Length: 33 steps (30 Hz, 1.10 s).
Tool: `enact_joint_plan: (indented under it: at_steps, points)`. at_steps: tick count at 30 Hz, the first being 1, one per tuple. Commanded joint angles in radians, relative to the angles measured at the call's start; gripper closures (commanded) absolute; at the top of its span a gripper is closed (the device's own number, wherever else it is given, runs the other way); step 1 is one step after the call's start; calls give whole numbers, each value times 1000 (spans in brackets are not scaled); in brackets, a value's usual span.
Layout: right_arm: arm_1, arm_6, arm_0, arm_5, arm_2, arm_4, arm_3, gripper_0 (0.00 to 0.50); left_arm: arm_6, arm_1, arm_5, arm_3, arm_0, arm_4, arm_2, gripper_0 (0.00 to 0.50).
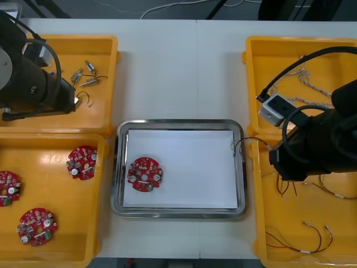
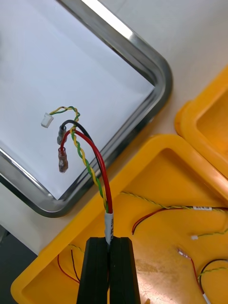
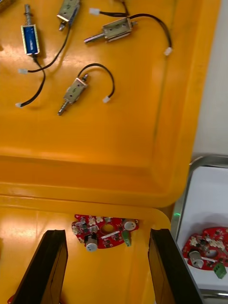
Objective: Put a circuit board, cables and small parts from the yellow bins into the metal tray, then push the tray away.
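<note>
One circuit board (image 1: 144, 174) lies in the metal tray (image 1: 178, 123), in its left half. Right tool (image 2: 110, 243) is pinched tight on a red, black and yellow-green cable (image 2: 90, 156) at its sleeved end, so the connectors dangle free over the tray's right rim, probably ready to drop. Left tool (image 3: 107, 233) gapes wide, empty, above the left yellow bins (image 3: 95, 185). The right wrist view gives the pinch. The front view gives the cable's place against the board.

The tray (image 1: 179, 213) lies between the bins (image 1: 33, 144): one board (image 1: 145, 174) in its left part, three boards (image 1: 82, 162) in the near left bin (image 1: 61, 251), small parts (image 1: 86, 74) in the far left bin (image 1: 106, 56), cables (image 1: 304, 243) apparently in both right bins (image 1: 259, 190).
</note>
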Motion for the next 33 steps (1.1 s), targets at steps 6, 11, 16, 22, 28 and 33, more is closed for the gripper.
enact_joint_plan:
  at_steps: [6,11,16,22,28,33]
  points:
    - [-36,-19,-162,-22,259,26,-15,500,-184,15,-31,164,-35,-17,133,0]
    - [-36,-7,-229,-107,378,32,37,500,-224,15,-112,255,-35,-33,133,0]
    - [-30,18,-318,-214,526,66,108,500,-241,13,-170,307,-36,-33,124,0]
    - [-20,58,-420,-318,697,124,192,500,-258,12,-189,331,-38,-70,99,0]
    - [-11,183,-479,-392,799,155,274,500,-279,12,-210,360,-39,-68,98,0]
    - [7,306,-481,-412,826,153,326,500,-307,12,-216,426,-68,-70,98,0]
